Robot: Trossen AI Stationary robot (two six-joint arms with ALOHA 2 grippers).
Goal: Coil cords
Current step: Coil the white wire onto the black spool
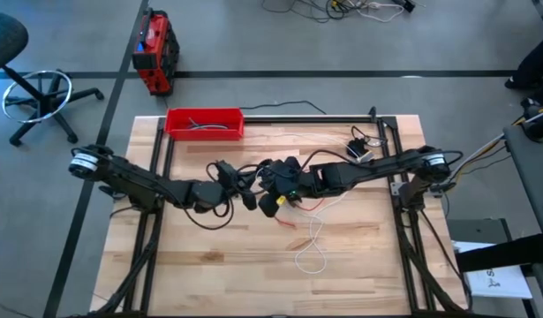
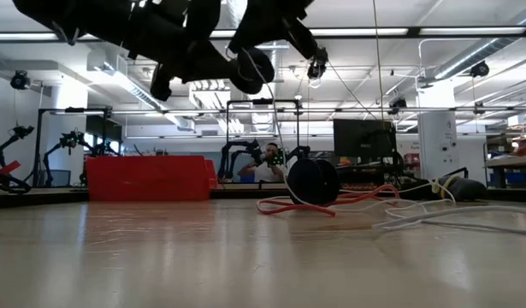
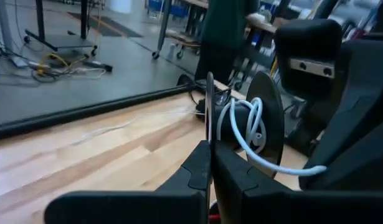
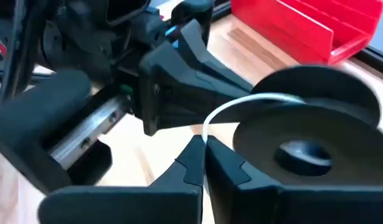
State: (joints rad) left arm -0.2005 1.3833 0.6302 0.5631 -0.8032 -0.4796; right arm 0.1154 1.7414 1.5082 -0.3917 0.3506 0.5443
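White cord pinched in closed right end effector; left end effector pressed together beside it

No readable text, label, brand or number anywhere here; the print on the white sheet beside the table is too small to read.

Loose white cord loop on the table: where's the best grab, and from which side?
Take the white cord at the rounded end of its loop, coming straight down from above. It lies flat on the bare table, apart from the red cord, so fingers closing across the one strand there should likely catch nothing else.
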